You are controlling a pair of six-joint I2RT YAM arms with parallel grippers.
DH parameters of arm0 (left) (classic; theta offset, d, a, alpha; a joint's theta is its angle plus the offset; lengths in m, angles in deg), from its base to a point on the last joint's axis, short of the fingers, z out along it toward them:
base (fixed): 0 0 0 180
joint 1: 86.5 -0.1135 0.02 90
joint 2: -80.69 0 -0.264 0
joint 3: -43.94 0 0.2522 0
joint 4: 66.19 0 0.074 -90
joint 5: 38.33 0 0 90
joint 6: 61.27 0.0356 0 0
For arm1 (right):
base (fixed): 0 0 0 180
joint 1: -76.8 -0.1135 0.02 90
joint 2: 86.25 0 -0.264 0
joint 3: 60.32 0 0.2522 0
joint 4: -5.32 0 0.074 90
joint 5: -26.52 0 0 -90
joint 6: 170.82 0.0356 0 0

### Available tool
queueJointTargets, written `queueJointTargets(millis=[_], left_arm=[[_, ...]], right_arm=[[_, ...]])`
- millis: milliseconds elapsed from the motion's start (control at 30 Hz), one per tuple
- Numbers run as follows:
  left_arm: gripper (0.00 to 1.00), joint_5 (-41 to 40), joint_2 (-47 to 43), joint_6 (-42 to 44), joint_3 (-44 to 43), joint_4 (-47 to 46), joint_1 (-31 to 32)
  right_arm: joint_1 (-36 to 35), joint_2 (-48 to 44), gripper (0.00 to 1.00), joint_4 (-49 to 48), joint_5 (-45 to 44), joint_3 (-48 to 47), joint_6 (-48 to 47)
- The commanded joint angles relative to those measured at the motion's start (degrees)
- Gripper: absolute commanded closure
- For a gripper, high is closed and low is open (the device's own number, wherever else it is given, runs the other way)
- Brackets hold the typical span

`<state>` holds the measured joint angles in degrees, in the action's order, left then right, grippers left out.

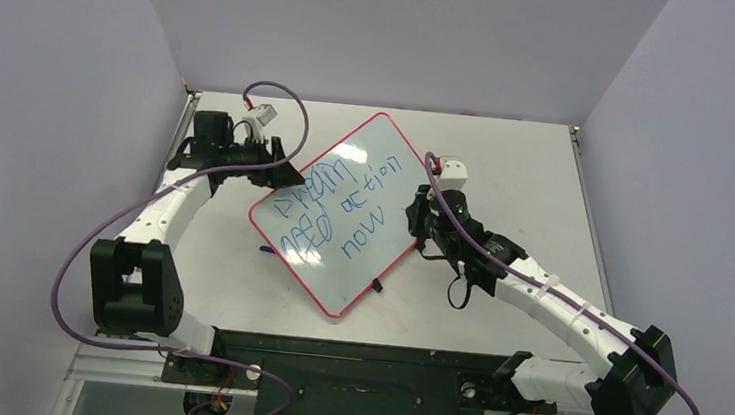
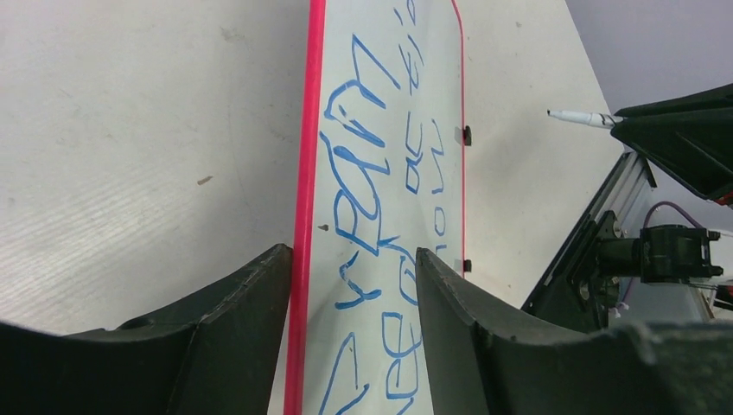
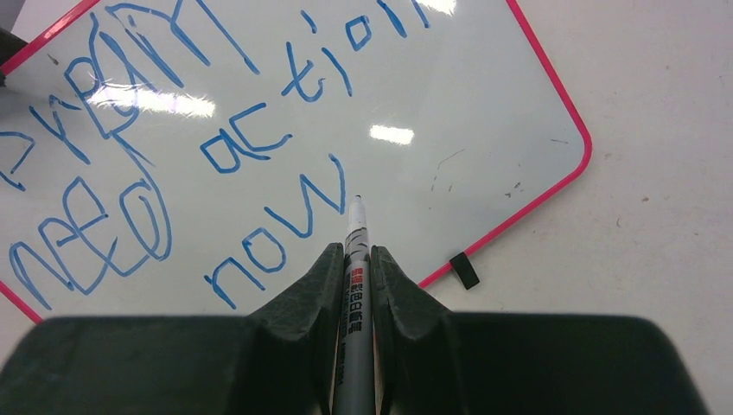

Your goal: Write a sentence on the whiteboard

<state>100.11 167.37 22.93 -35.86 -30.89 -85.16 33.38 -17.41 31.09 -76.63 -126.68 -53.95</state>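
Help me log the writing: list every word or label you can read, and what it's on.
"need": blue ink on the whiteboard
"action": whiteboard
"now": whiteboard
"Dream", probably: whiteboard, wobbly letters
Print on the marker barrel: too small to read

Left arm (image 1: 167, 212) stretched forward — left gripper (image 2: 353, 255) jaws parted. Right arm (image 1: 556, 304) angled inward — right gripper (image 3: 354, 251) clamped on marker (image 3: 355, 223).

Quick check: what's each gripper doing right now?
The left gripper is open, jaws straddling the edge of the whiteboard, holding nothing.
The right gripper is shut on the marker.
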Motion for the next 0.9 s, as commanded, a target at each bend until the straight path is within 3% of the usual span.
queueJointTargets(millis=[0,67,233,433,533,700,867], left_arm=[[0.49,-2.09,-5.54,-2.83,0.10,-5.58,-1.04],[0.48,-7.48,-8.14,-4.69,0.87,-5.98,-1.02],[0.44,-32.40,-19.01,-11.88,4.79,-3.10,-1.03],[0.42,-50.68,-32.96,-20.56,15.91,-4.82,-3.29],[0.41,-54.77,-37.06,-26.05,17.79,-0.40,-3.86],[0.44,-60.96,-36.18,-39.93,12.37,18.11,-3.90],[0.47,-60.24,-38.31,-54.77,14.13,23.45,-4.00]], right_arm=[[0.51,-2.58,1.00,0.59,-1.77,-1.19,-0.30],[0.46,-2.85,1.00,0.85,-1.79,-1.39,-0.33],[0.55,-3.33,1.00,0.99,-1.59,-1.78,-0.16],[0.59,-4.14,1.00,1.01,-1.59,-1.45,0.01],[0.61,-4.40,1.00,0.92,-1.38,-1.38,0.42],[0.51,-5.28,1.00,0.60,-1.35,-0.64,1.14],[0.52,-5.81,1.00,0.19,-1.26,-0.07,1.82]])
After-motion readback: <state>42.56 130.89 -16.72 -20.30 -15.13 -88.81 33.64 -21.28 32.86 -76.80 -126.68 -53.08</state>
